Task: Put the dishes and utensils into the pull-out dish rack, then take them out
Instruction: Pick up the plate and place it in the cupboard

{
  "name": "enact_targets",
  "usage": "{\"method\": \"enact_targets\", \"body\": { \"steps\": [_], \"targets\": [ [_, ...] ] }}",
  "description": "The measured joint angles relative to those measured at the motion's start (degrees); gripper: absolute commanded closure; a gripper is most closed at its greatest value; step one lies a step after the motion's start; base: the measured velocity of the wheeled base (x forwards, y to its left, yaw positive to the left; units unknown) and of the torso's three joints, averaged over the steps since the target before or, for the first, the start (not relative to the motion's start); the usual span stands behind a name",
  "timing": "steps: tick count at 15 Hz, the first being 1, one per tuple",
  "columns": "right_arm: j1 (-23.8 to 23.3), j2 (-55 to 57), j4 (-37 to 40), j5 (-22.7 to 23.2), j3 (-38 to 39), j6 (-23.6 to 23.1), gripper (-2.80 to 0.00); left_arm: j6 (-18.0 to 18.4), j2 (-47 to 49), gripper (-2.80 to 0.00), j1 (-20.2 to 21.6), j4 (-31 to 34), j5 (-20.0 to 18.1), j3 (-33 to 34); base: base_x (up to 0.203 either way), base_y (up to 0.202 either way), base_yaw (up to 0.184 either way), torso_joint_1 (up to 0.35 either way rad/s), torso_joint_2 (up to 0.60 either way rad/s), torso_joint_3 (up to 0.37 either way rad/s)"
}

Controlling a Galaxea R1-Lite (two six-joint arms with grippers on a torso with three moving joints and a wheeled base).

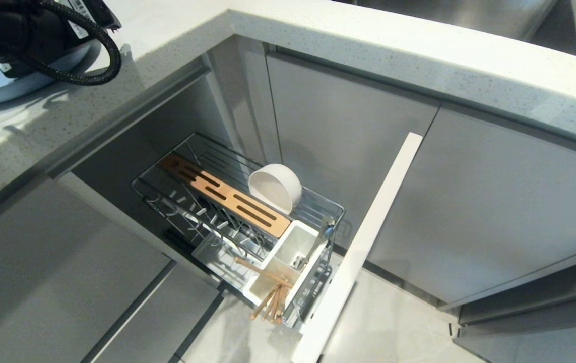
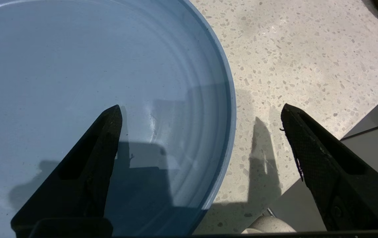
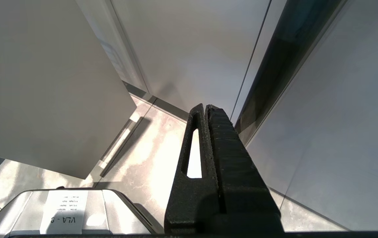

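Head view only: the pull-out dish rack (image 1: 240, 222), a narrow chrome wire basket, is standing drawn out of the grey cabinet below the tabletop (image 1: 419, 55). An off-white round bowl (image 1: 274, 188), smooth and glossy, is resting on edge among the wires beside the slotted tan wooden strip (image 1: 225, 194). The white plastic caddy (image 1: 288, 262) at the rack's front end is holding light-brown wooden chopsticks (image 1: 267, 295), their ends sticking out over its rim, and silver metal spoons (image 1: 318, 242) are leaning in its far compartment. The white-edged door front (image 1: 363, 242) is closing off the rack's end.

Left wrist view only: the left gripper (image 2: 200, 112) is hovering over the rim of the pale-blue plate (image 2: 76, 66), shallow, round and faintly ringed, lying on the speckled stone tabletop (image 2: 308, 49). Its black tapered fingers (image 2: 311, 148) are standing wide apart, one over the plate, one over stone, holding nothing.

Right wrist view only: the right gripper (image 3: 206, 106) is hanging well above the marbled floor tiles (image 3: 149, 148), its ribbed black fingers pressed together.
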Motion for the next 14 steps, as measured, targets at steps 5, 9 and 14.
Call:
{"method": "enact_targets", "body": {
  "steps": [5,9,14],
  "targets": [
    [0.0,0.0,0.0,0.0,0.0,0.0,0.0,0.0,0.2,0.0,0.0,0.2,0.0,0.1,0.0,0.0,0.0,0.0,0.0,0.0],
    [0.0,0.0,0.0,0.0,0.0,0.0,0.0,0.0,0.3,0.0,0.0,0.3,-0.1,0.1,0.0,0.0,0.0,0.0,0.0,0.0],
    [0.1,0.0,0.0,0.0,0.0,0.0,0.0,0.1,0.2,0.0,0.0,0.2,-0.1,0.1,0.0,0.0,0.0,0.0,0.0,0.0]
  ]
}}
